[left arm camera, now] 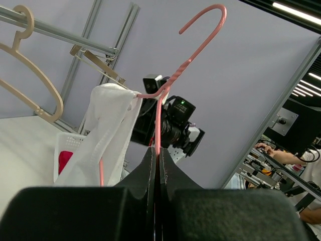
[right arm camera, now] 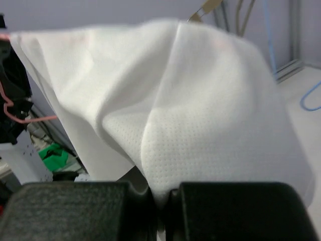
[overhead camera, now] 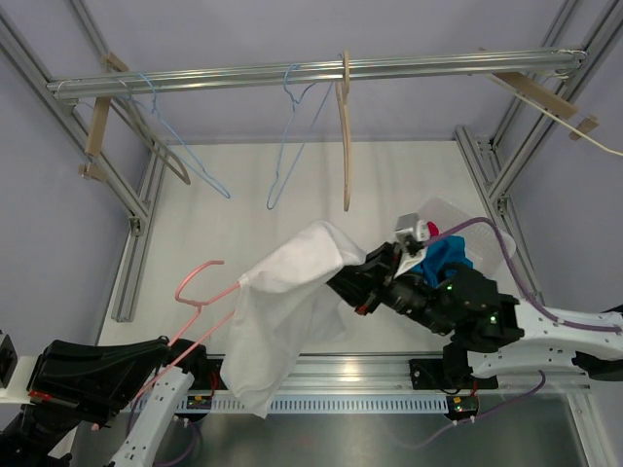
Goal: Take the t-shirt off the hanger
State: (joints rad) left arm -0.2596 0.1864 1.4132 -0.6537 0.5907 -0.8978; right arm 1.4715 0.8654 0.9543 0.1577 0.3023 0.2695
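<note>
At the table's [overhead camera: 399, 175] near-left corner our left arm is raised, its forearm angled toward the middle. The left gripper [left arm camera: 156, 156] is pressed together on the wire of the pink hanger [left arm camera: 158, 125], whose hook points up and away from the near edge. The white t-shirt [overhead camera: 292, 306] hangs from one hanger shoulder and drapes down over the near edge, around the middle. Our right arm reaches in from the near-right corner, elbow raised and wrist turned left. The right gripper [overhead camera: 355, 272] is clamped on the shirt's upper right fold, holding it off the table. Behind that arm, by the right edge, sits a basket [overhead camera: 450, 207] of blue and red cloth.
</note>
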